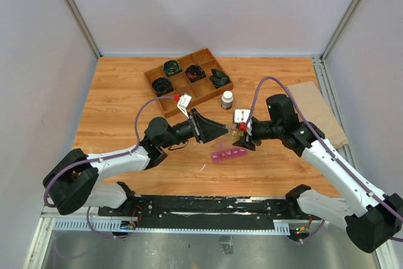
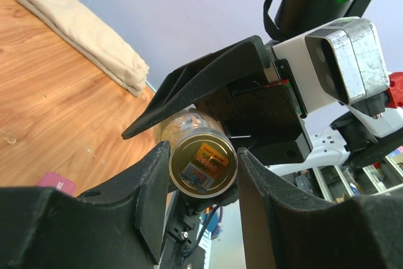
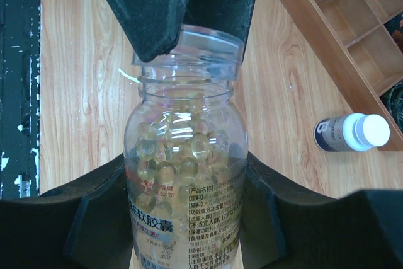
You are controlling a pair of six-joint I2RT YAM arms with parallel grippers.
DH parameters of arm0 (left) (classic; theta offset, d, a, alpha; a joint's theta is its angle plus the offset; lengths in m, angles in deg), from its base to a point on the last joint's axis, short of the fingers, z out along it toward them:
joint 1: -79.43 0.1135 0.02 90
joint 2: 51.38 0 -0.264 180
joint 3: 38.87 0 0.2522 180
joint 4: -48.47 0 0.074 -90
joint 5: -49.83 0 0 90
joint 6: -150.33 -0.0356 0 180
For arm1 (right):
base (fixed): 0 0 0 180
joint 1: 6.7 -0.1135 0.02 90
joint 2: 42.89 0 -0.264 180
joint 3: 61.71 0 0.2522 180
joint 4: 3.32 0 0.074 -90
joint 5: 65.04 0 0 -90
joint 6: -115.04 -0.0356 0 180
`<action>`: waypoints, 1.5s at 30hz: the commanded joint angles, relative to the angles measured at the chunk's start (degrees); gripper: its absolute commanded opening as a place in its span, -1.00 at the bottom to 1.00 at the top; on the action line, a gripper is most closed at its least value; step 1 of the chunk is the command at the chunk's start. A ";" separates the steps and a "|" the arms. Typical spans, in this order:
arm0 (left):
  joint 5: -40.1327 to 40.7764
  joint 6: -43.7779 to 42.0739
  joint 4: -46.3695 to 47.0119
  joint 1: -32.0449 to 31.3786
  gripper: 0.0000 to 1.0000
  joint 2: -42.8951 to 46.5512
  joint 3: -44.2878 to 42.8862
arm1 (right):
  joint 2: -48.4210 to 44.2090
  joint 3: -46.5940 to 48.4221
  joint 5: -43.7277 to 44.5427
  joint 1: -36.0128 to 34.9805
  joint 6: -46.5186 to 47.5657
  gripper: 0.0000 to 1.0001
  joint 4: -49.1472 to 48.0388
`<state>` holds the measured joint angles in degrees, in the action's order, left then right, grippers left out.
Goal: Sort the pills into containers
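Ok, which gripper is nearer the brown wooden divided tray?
Left. The left gripper hovers just off the near edge of the brown wooden divided tray; the right gripper, clamping the clear glass jar, is farther right.

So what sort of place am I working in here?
Probably a robot test cell: plain wall panels in metal framing, a wooden table, staged props like the tray and pink pill strip.
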<state>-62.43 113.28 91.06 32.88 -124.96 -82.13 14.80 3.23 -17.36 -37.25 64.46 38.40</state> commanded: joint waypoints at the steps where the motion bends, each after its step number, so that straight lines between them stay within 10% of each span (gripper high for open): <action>1: 1.52 -2.41 -3.50 -1.17 -0.85 0.67 -2.60 | 0.21 2.32 3.29 -1.22 -0.83 -0.99 -1.39; 17: 7.80 -6.41 -16.39 -3.90 -0.90 2.03 -6.28 | 0.02 2.44 2.97 -1.45 -3.62 -0.99 -2.62; 45: -14.67 -37.94 -18.36 0.38 -0.86 -3.40 -11.24 | 0.96 1.47 -22.91 5.40 -13.06 -0.99 -6.25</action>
<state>-76.70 80.06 78.78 33.67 -126.31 -92.60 16.70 3.47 -31.35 -31.37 53.40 39.67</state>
